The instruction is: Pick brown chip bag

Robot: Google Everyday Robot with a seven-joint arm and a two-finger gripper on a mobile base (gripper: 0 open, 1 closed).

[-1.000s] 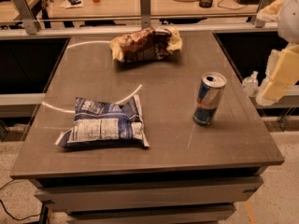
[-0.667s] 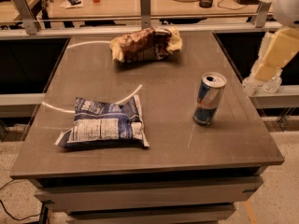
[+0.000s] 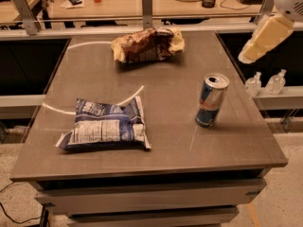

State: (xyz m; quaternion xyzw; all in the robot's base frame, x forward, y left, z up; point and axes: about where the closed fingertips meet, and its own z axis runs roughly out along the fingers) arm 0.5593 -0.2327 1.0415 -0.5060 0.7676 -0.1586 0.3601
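The brown chip bag [image 3: 147, 45] lies crumpled and puffy at the far middle of the table, dark reddish-brown with pale yellow ends. My cream and white gripper hangs in at the upper right, beyond the table's right edge and well right of the bag.
A flat blue-and-white bag [image 3: 106, 126] lies at the near left of the grey table [image 3: 170, 93]. An opened blue and silver can [image 3: 211, 100] stands upright at the near right. Two small bottles [image 3: 265, 83] stand on a ledge to the right. A desk with clutter runs behind.
My gripper has risen along the right edge, from beside the can's height to the upper right corner. The bags and can have not moved.
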